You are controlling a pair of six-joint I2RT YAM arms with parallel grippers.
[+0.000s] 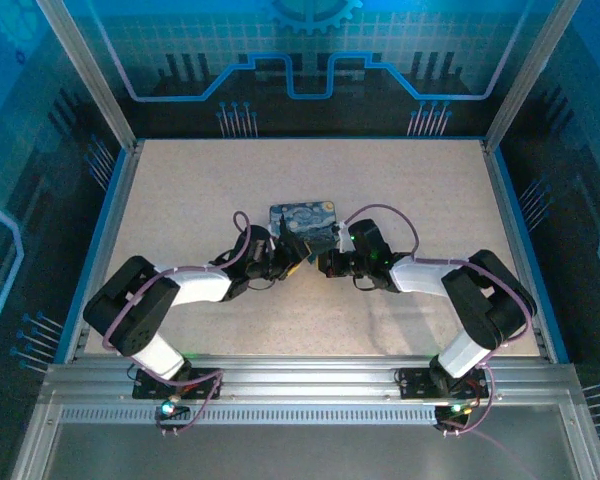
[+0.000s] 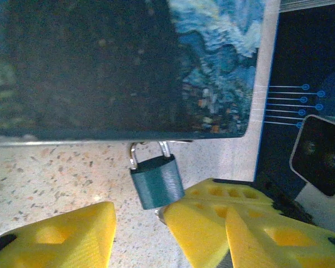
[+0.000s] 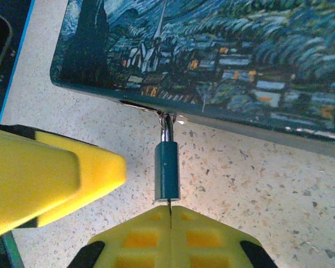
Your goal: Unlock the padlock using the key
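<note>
At centre of right wrist view: padlock (image 3: 167, 170), small teal-blue body, silver shackle (image 3: 166, 129) hooked at lower edge of starry-print tin (image 3: 240, 56), over speckled table (image 3: 279, 184) | right gripper (image 3: 170, 215) closed at frame bottom, thin key (image 3: 170, 207) sliver in its seam touching padlock underside | left gripper (image 2: 138, 216) open, yellow fingers (image 2: 56, 240) short of padlock, to its left.

Table (image 1: 180, 200): beige speckled top, blue-edged; alu. rail (image 1: 310, 375) fitted along near edge. Back wall (image 1: 430, 60): panel w/ blue circuit print, gear motif (image 1: 317, 10) at top ctr. Side walls (image 1: 20, 150): same print. Alu. posts (image 1: 85, 70) set at rear corners. Scene lit bluish.
</note>
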